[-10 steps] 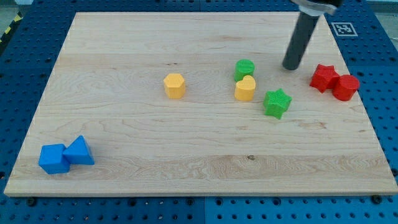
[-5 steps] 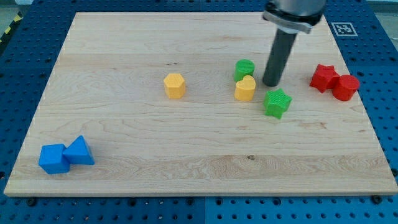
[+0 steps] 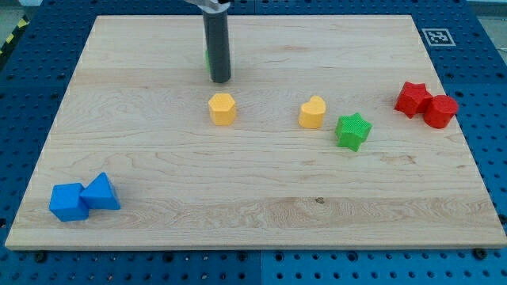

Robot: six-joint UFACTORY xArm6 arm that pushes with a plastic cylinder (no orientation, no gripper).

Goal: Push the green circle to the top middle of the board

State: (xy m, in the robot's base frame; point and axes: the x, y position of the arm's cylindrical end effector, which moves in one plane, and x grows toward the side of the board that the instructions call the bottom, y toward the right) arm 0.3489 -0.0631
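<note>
The green circle shows only as a sliver behind my rod; my tip sits beside it; no gripper fitted.

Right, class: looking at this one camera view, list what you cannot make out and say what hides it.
- Green circle: only a green sliver shows at the rod's left edge; the rod hides the rest, so its shape is unreadable.
- Contact between my tip and that block: hidden behind the rod.
- The arm above the rod: cut off by the view's top edge.
</note>
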